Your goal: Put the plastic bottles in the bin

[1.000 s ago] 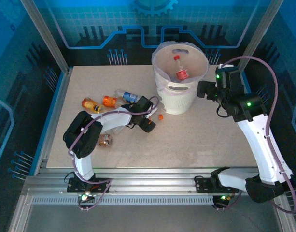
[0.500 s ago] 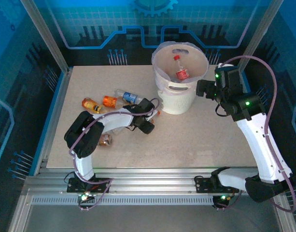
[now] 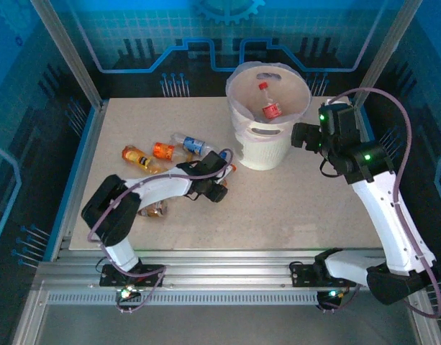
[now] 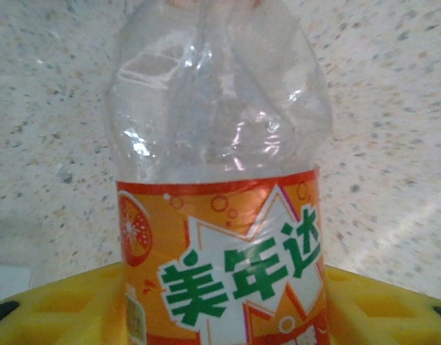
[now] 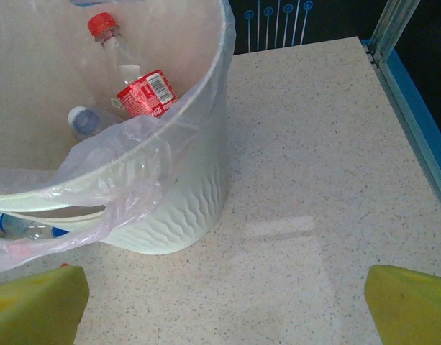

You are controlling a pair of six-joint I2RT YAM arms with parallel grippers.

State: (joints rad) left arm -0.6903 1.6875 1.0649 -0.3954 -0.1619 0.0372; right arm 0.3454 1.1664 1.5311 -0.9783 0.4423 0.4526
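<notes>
My left gripper [image 4: 220, 305] is shut on a crushed clear plastic bottle [image 4: 219, 180] with an orange label, which lies low over the table between the yellow fingers [image 4: 55, 309]. From above, that gripper [image 3: 220, 183] sits left of the bin [image 3: 267, 144], with the bottle's orange end [image 3: 232, 169] poking out. My right gripper [image 3: 298, 135] hovers open beside the bin's right wall, nothing between its fingers [image 5: 33, 305]. Inside the bin [image 5: 184, 194] lie a red-labelled bottle [image 5: 137, 90] and a clear one [image 5: 87, 122].
More bottles lie on the left of the table: two orange ones [image 3: 135, 156] [image 3: 163, 150], a blue-labelled one [image 3: 191, 144] and one by my left arm [image 3: 154, 209]. A loose plastic liner [image 5: 98, 180] hangs over the bin's rim. Frame posts stand at the table's corners.
My left gripper has closed on the orange-labelled bottle and drawn slightly back toward the front of the table. My right arm has barely moved.
</notes>
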